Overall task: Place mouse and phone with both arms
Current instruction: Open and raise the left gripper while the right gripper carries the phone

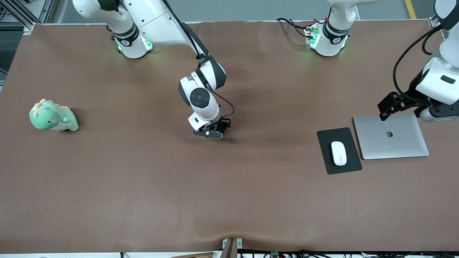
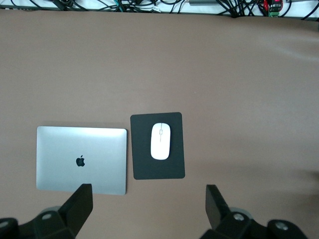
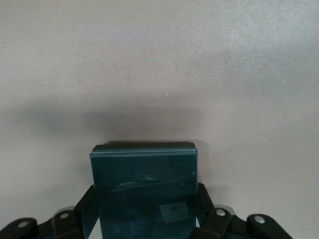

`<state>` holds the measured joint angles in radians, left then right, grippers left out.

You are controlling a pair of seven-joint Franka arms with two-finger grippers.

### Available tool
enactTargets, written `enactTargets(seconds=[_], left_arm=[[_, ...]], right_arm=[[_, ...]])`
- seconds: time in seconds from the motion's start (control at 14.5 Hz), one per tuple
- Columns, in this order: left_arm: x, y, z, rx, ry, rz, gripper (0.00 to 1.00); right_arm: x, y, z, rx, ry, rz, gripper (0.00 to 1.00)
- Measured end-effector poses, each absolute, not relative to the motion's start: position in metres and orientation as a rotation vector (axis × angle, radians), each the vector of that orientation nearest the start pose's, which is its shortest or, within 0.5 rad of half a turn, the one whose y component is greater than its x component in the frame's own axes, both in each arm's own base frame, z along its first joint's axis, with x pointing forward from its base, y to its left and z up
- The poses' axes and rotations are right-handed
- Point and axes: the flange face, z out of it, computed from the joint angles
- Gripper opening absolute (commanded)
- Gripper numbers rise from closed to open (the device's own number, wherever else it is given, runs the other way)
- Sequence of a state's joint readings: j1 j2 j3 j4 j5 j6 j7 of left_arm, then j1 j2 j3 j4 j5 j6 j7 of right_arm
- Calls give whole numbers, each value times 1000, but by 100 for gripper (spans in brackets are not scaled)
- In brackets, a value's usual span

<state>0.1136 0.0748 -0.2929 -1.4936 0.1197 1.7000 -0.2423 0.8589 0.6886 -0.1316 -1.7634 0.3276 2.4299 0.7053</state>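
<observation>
The desk (image 1: 143, 186) is big and brown. The right arm (image 1: 172, 32) bends down at the desk's middle; the right gripper (image 1: 212, 133) squeezes the phone (image 3: 144, 194). The left gripper (image 2: 147, 204) hangs wide over the laptop (image 1: 391, 136) by the desk's edge. The mouse (image 1: 338, 153) lies on the pad (image 1: 324, 150).

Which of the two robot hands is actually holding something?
The right gripper, low over the middle of the table, is shut on the black phone. The left gripper hangs open and empty above the silver laptop.
</observation>
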Motion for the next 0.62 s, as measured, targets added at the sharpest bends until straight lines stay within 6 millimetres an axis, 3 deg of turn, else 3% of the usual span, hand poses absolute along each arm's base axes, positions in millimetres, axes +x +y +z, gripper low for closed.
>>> enactTargets(seconds=[0.28, 0.62], left_arm=[[576, -88, 642, -3058, -131, -231, 100], [574, -98, 642, -3061, -151, -231, 100]], right_arm=[[495, 436, 183, -3062, 357, 241, 0], [527, 401, 200, -3036, 462, 242, 0]])
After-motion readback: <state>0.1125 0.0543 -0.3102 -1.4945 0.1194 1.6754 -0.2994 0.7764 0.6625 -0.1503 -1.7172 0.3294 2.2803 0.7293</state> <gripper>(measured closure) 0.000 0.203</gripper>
